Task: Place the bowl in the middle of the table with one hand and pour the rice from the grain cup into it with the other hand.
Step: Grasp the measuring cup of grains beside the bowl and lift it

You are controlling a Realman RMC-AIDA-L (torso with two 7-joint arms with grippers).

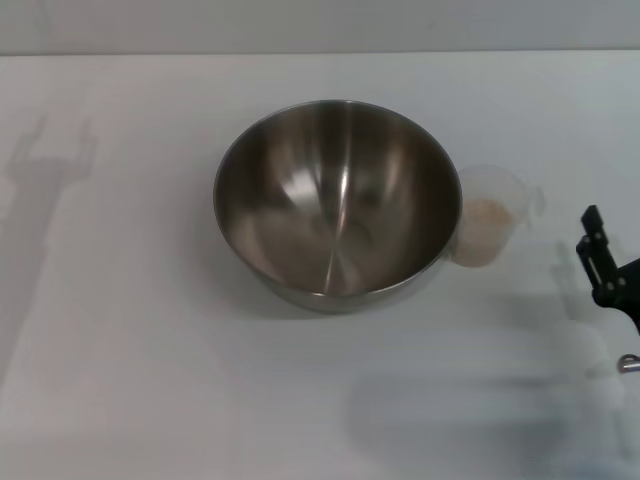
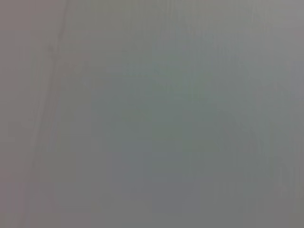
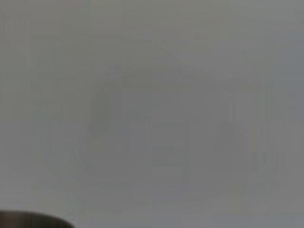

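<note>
Only a small part of the robot shows, at the head view's right edge. The right pincer (image 1: 603, 262) is matte black and angular, built of thin bracket-like pieces with a squared tip. Just below it sits a small shiny silver metal fitting (image 1: 628, 364). Both wrist views show none of the robot's body.

Count, head view: 1 bowl (image 1: 338, 200), steel. 1 cup (image 1: 489, 214), clear plastic, holding 1 small heap of rice (image 1: 488, 212). 1 table (image 1: 130, 330). 1 gripper (image 1: 603, 265) seen in part at the right edge. Wrist views: 1 dark rim only, right wrist view.
</note>
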